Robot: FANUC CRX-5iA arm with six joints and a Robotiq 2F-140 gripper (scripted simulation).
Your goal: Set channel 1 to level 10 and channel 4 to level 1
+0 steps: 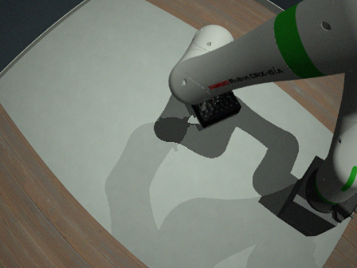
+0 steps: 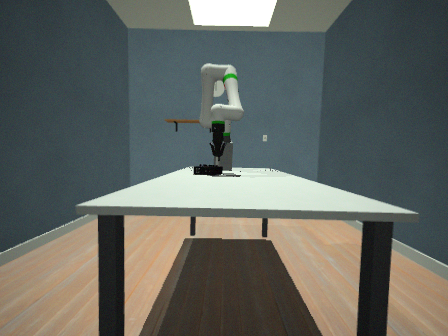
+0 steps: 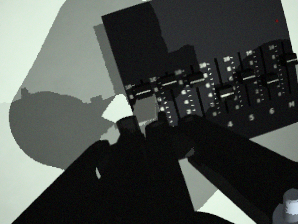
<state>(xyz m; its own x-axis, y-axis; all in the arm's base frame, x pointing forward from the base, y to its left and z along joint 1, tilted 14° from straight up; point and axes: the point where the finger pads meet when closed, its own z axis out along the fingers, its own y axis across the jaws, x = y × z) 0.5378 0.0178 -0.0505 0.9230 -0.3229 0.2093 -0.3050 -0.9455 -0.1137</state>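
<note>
The lighting desk (image 1: 218, 108) (image 2: 207, 170) (image 3: 200, 26) is a small black box with a row of several faders. It stands on the pale table top (image 1: 80, 100) (image 2: 250, 195), and the arm hides most of it in the top view. In the wrist view the fader caps sit at different heights along their slots, and the leftmost cap (image 3: 141, 90) is nearest my fingers. My gripper (image 3: 150, 111) (image 2: 216, 151) is partly open with nothing between the fingers. Its tips hang just above the desk's left end, close below the leftmost fader. I cannot read the scale marks.
The robot's dark base (image 1: 307, 207) stands at the table's right side, and the white arm (image 1: 247, 68) reaches over the desk. A wooden floor surrounds the table. A small shelf (image 2: 182, 121) hangs on the back wall.
</note>
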